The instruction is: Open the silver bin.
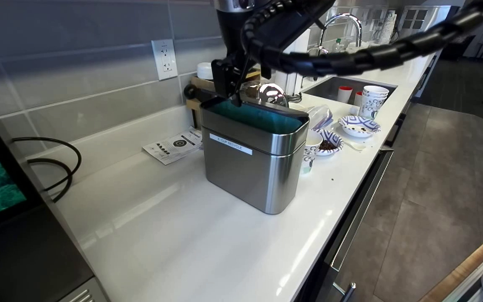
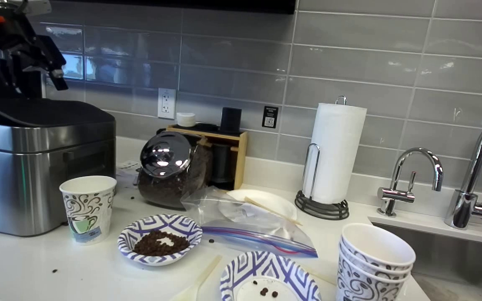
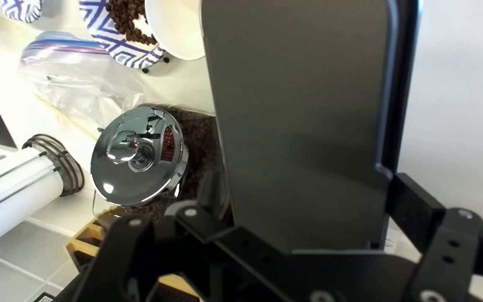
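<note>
While the boxy silver steel bin (image 1: 241, 176) stands ajar on the white countertop (image 1: 162, 243) beneath my wide-spread black claw (image 3: 304, 188), I should hook one fingertip (image 3: 415, 203) under its broad dark-grey lid (image 3: 300, 105) and arc gently upward.

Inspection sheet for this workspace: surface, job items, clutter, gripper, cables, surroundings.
Surface: glossy white flat countertop; loose dark coffee beans.
Job items: boxy brushed-steel bin; its flat dark-grey lid partly raised.
Clutter: blue-and-white round paper bowl; white patterned paper cup; clear plastic zip bag.
Gripper: black two-finger gripper, open, at the lid; contact unclear.
Cables: thick black ribbed arm cable; thin black looped cords.
Surroundings: grey rectangular wall tiles; white rectangular outlet.
</note>
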You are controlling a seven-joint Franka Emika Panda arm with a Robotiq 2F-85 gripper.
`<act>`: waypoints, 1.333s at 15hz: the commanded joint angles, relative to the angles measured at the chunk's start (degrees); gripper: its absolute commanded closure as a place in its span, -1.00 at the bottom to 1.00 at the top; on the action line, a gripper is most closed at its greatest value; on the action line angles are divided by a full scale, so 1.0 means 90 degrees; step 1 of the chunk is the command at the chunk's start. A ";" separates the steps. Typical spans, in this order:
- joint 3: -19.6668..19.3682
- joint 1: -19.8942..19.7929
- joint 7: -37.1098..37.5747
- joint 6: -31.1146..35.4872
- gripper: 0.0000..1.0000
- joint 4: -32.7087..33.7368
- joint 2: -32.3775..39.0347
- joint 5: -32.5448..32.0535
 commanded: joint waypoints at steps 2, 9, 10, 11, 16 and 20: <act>-0.0035 -0.0086 -0.0171 -0.0242 -1.00 -0.0106 -0.0410 -0.0021; -0.0111 -0.0374 -0.0497 -0.0039 -1.00 -0.0475 -0.1043 0.0124; -0.0118 -0.0415 -0.0489 -0.0046 -1.00 -0.0534 -0.1119 0.0134; -0.0124 -0.0460 -0.0470 -0.0007 -1.00 -0.0605 -0.1212 0.0138; -0.0158 -0.0660 -0.0392 0.0318 -1.00 -0.1048 -0.1675 0.0209; -0.0184 -0.0815 -0.0390 0.0498 -1.00 -0.1466 -0.2112 0.0284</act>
